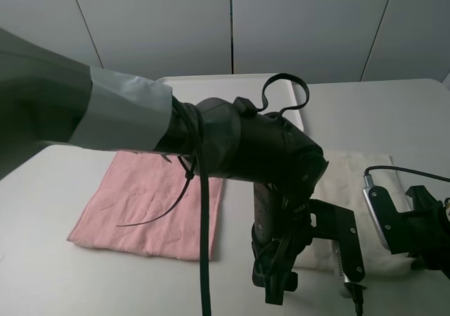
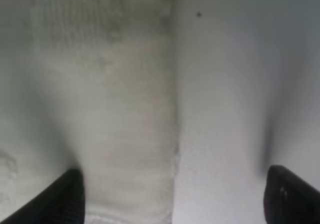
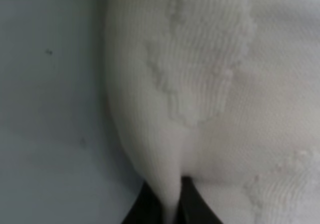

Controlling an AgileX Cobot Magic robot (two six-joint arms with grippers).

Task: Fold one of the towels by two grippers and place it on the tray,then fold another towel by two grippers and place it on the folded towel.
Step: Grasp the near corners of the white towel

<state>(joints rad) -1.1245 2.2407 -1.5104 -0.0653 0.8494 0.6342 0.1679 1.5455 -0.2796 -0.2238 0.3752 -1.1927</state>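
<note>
**A:** What does the high camera give of the place?

**B:** A pale, bare-looking table in front of a wall of light grey panels. I count two towels, one tray and two arms.

**A:** Where does each lie?

**B:** The pink towel lies flat on the left. The cream towel lies on the right, apart from the pink one. The white tray sits at the far middle, partly behind the left arm. That arm is wrapped in grey tape and reaches down across the middle to the cream towel's near left part. The right arm is low at that towel's near right edge.

**A:** And the left wrist camera?

**B:** It is blurred. One towel, the cream one, lies next to bare table. The left gripper has its dark jaws spread wide, with the towel's edge running between them. They grip nothing.

**A:** The right wrist camera?

**B:** One towel again, the cream one, beside grey table. The right gripper is closed tight, with a raised fold of the towel's edge pinched between its jaws. The cloth pulls up into a ridge towards them.
</note>
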